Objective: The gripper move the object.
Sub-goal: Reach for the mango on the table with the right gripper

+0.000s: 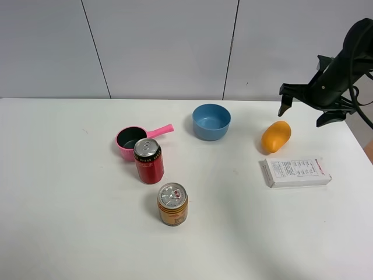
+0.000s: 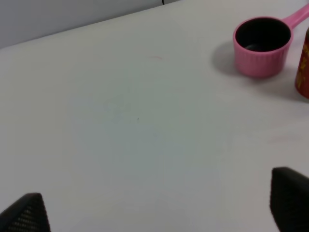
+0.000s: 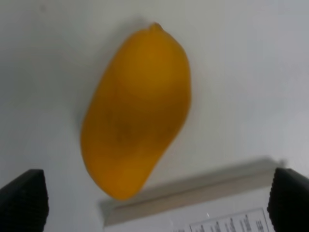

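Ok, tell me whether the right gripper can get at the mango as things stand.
Probably yes: the right gripper hangs open over the mango, nothing between them; the white box lies close beside it.

Bright, even light from above gives soft shadows; in the right wrist view the mango (image 3: pixel 135 111) looks blurred.

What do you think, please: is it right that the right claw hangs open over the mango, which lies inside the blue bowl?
Not quite: the exterior high view shows the mango lying on the table beside the blue bowl, not inside it. The right claw does hang open over it.
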Robot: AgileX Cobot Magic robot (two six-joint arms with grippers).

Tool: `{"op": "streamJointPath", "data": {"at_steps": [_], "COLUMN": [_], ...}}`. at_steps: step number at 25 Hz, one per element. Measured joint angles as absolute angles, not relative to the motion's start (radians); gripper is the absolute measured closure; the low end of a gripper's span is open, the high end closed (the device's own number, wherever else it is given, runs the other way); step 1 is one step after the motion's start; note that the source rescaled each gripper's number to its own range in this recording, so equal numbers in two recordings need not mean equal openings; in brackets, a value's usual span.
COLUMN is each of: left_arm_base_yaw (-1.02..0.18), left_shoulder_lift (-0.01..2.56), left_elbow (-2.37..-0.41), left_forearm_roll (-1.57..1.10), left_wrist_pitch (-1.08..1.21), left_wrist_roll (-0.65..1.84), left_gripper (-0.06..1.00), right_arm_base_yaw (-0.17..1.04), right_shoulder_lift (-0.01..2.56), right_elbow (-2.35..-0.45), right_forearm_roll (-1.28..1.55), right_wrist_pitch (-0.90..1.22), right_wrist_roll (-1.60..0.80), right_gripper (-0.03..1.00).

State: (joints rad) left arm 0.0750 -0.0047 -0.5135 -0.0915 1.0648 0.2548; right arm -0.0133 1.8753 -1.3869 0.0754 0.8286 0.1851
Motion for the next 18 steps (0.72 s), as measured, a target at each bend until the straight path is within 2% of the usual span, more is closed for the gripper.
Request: {"op": "streamJointPath", "data": {"at_steps": [6,18], "left_arm_base_yaw": [0.075,0.075], "left_shoulder_lift": [-0.005,-0.005], "left_elbow": [-0.514,-0.514], "left_forearm_roll": [-0.091,-0.091], "left_wrist_pitch": [1.065,1.065], "left_wrist_roll": [0.255,0.255], "left_gripper": [-0.06,-0.06], "right_arm_base_yaw": [0.019,0.043], "right_shoulder_lift": [1.962,2.091], "right_elbow": [-1.465,-1.471], "right_forearm_roll": [0.075,0.076], "right_wrist_pitch": [0.847,0.82], "right_wrist_roll": [0.179,0.173], "right_gripper": [0.37,0.37]}}
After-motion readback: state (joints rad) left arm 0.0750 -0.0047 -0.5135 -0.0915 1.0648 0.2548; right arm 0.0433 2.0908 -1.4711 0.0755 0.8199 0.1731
